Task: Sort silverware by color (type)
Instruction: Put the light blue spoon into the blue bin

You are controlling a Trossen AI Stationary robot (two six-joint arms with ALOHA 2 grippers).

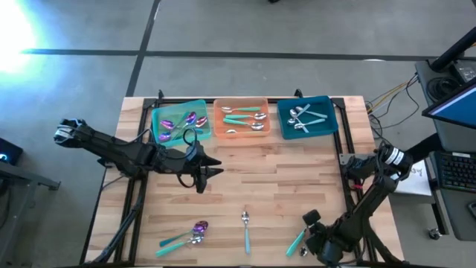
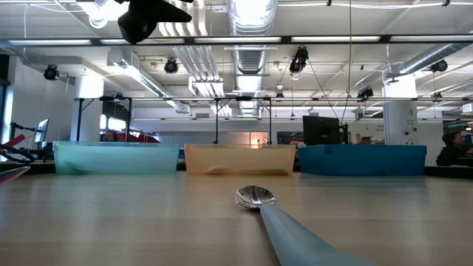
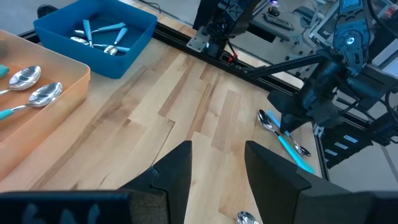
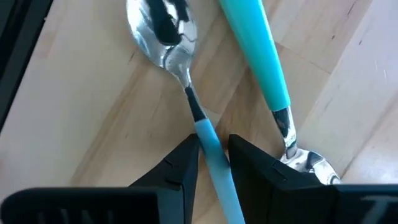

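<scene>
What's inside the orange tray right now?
The orange tray holds several silver-headed spoons with teal handles, lying loosely overlapped. Exact count unclear; anything beneath the overlapping spoons is hidden.

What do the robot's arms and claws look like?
Both arms are dark, almost black, built from jointed tube sections. The left arm ends in a black claw. The right arm has a white band near one joint, and its claw has two flat, black, wedge-shaped fingers.

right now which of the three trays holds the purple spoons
The green tray, at the left end of the row nearest the left gripper. The orange tray and blue tray hold only silver-headed spoons.
</scene>
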